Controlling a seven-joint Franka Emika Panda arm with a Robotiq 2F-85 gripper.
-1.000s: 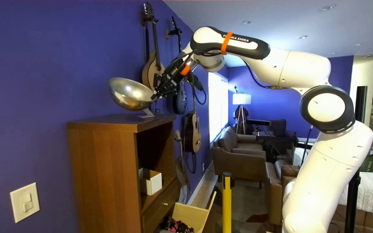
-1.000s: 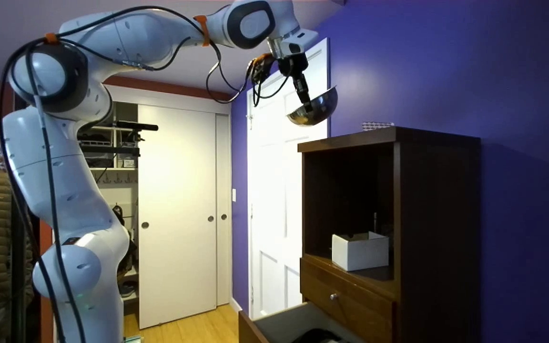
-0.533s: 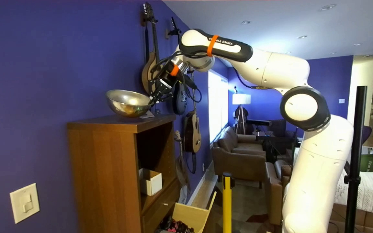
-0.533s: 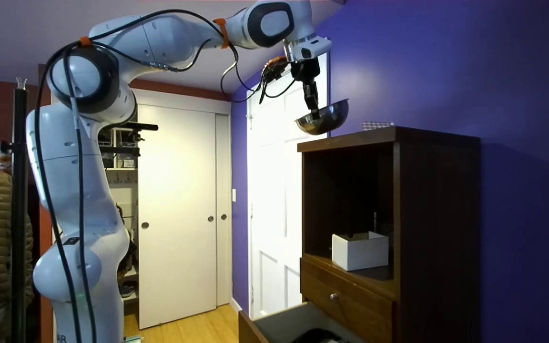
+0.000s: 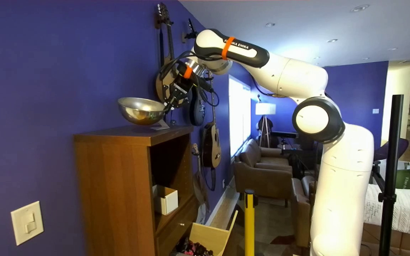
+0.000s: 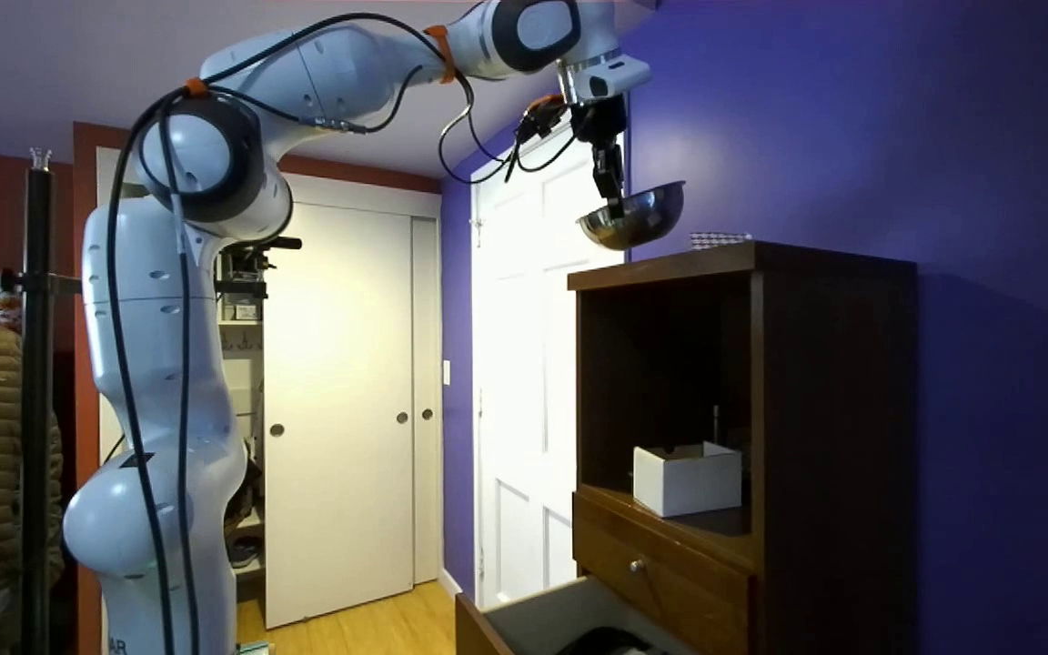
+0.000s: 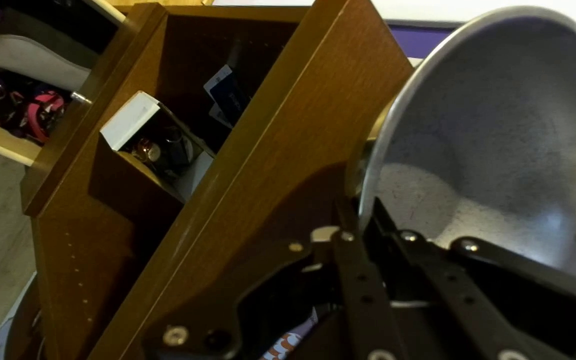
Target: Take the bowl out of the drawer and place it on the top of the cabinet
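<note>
Because the bowl (image 5: 141, 111) seems light, stiff, slippery | fingers (image 7: 354, 267) closed on its near rim (image 7: 367, 195) | likely best hold

Compared with a second ago: bowl (image 5: 142, 114) lower above cabinet (image 5: 116, 192), less steeply tilted. Compared with half a second ago: bowl slightly higher over cabinet. Arm (image 5: 303, 75) shifted toward cabinet across both intervals.
</note>
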